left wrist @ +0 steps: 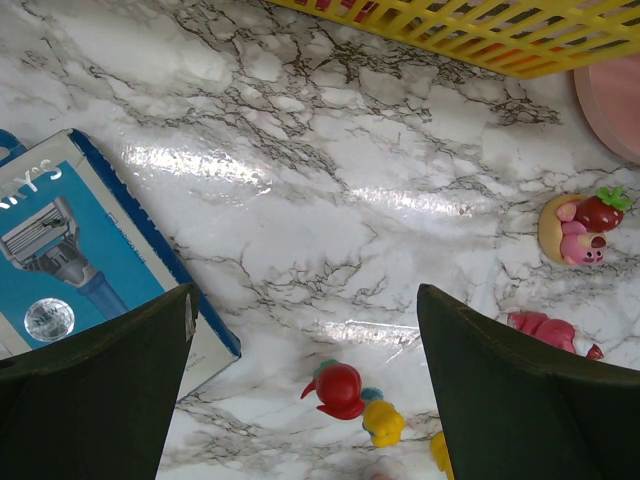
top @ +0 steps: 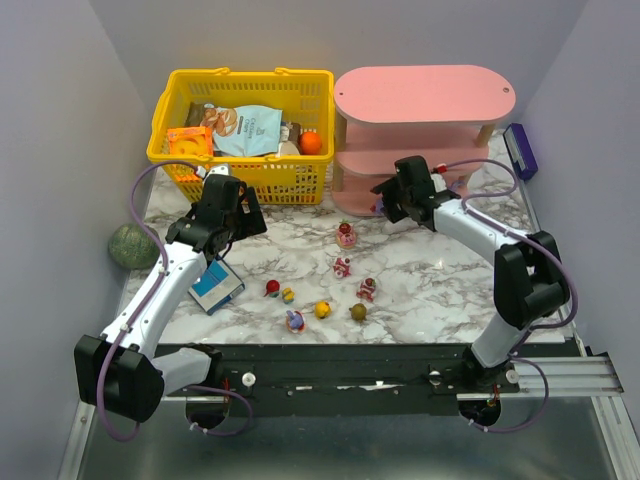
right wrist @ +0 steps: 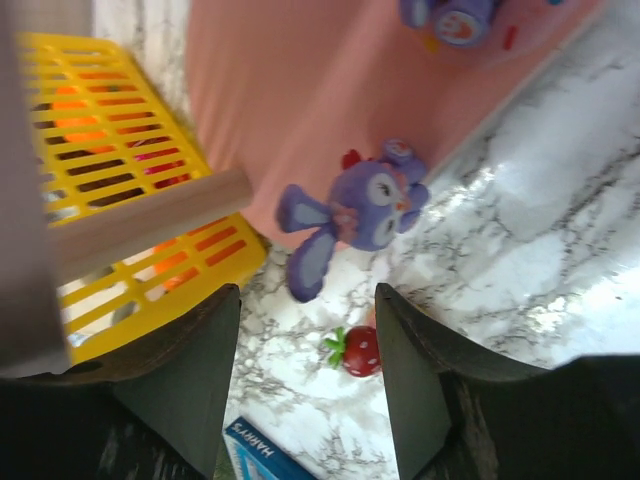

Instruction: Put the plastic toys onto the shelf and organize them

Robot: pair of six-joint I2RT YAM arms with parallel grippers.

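Observation:
The pink shelf (top: 425, 95) stands at the back right. A purple bunny toy (right wrist: 360, 205) lies at the edge of its bottom board (right wrist: 290, 90), ears hanging over. My right gripper (right wrist: 307, 292) is open just short of it, gripping nothing; in the top view the right gripper (top: 385, 203) is at the shelf's front left. Another purple toy (right wrist: 450, 15) sits further in on the board. Several plastic toys lie on the marble, among them a strawberry-topped pink one (top: 347, 236), a red one (left wrist: 340, 388) and a yellow one (left wrist: 383, 422). My left gripper (left wrist: 305, 295) hangs open behind and to the left of them.
A yellow basket (top: 175, 155) of snack packets stands left of the shelf. A blue razor box (top: 216, 285) lies under the left arm. A green speckled ball (top: 132, 246) sits off the table's left edge, and a purple object (top: 520, 150) lies by the shelf's right end.

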